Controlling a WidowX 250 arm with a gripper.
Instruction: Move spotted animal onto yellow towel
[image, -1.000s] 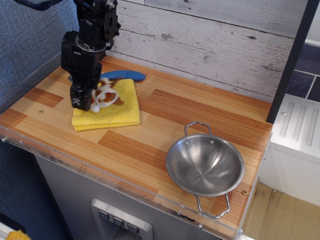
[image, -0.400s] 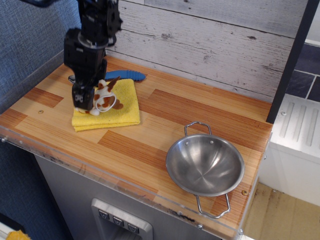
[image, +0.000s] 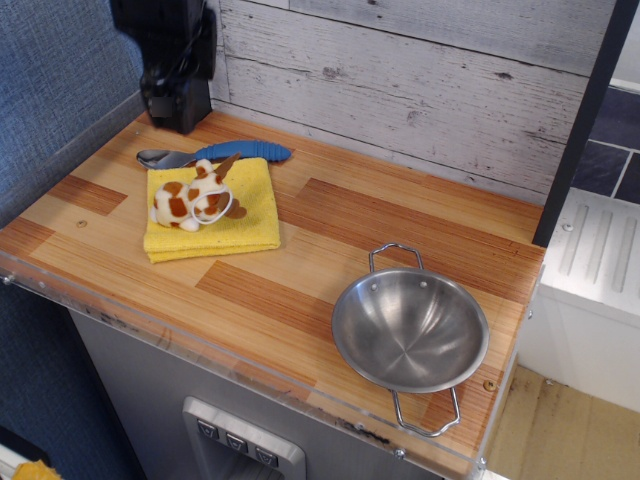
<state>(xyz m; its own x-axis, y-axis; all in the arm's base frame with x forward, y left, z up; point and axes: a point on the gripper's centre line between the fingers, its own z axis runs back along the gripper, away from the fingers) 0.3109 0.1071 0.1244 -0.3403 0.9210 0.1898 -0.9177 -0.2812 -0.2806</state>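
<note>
The spotted animal (image: 190, 198), white with orange-brown patches, brown ears and a white loop, lies on its side on the yellow towel (image: 245, 222), well below and clear of the fingers (image: 178, 108). The towel is square, folded, flat on the surface (image: 330, 245).

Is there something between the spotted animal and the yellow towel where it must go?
Nothing visible does. The spotted animal already lies on the yellow towel. The gripper hangs apart from it, above the table's back left corner.
</note>
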